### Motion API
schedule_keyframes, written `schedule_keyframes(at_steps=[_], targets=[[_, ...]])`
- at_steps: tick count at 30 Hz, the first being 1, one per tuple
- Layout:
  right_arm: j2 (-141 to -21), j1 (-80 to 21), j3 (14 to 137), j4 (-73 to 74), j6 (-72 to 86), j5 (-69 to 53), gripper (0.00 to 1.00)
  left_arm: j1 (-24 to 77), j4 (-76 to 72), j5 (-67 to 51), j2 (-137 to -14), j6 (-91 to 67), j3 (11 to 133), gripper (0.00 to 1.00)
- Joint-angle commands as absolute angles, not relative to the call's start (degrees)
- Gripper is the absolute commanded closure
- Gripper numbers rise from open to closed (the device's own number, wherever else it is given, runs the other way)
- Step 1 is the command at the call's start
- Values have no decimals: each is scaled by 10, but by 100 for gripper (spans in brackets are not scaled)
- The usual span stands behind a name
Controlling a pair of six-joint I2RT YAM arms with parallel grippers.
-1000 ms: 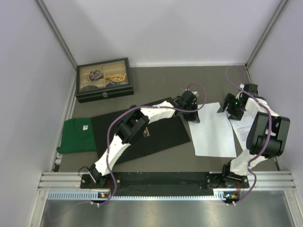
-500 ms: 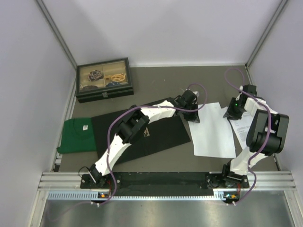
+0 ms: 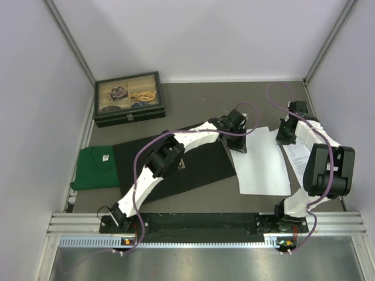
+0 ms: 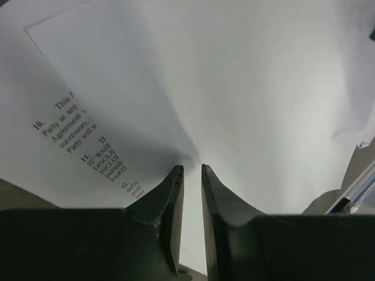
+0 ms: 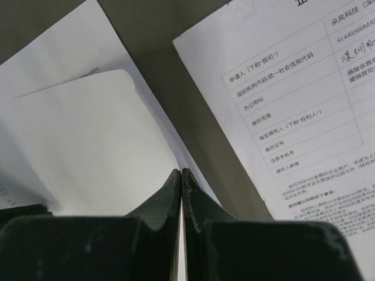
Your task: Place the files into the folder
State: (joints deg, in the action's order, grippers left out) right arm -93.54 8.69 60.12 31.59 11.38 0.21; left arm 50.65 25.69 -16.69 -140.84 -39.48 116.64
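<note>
Shows the folder lying open, black inside up, on the table, just left of the files. Finds the left gripper slightly parted, tips against a sheet reading "10.", "Party at any", "Agreement", "successors" and "11."; cannot tell of any pinch there. Finds the right gripper pressed together at a blank sheet's edge, beside a Chinese form printed with "办公地址", "授权范围" and "91440300MA".

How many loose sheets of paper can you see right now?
3: a blank sheet lying on a printed sheet beside the black folder, and a printed form apart, under the right arm. The stack may hide more.
</note>
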Motion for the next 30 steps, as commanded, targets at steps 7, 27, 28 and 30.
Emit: schedule_keyframes(at_steps=[7,27,28,30], targets=[[-758,-96,673,410,107,57,100,485,275,-116,-1126,-355,1004,63],[-726,-479,875,459,199,-115,100,402,387,214,-534,-392,541,49],[-714,-479,874,456,200,-113,100,402,387,215,-537,-395,535,49],[-709,-479,863,453,202,-110,100,398,380,216,-542,-396,530,48]])
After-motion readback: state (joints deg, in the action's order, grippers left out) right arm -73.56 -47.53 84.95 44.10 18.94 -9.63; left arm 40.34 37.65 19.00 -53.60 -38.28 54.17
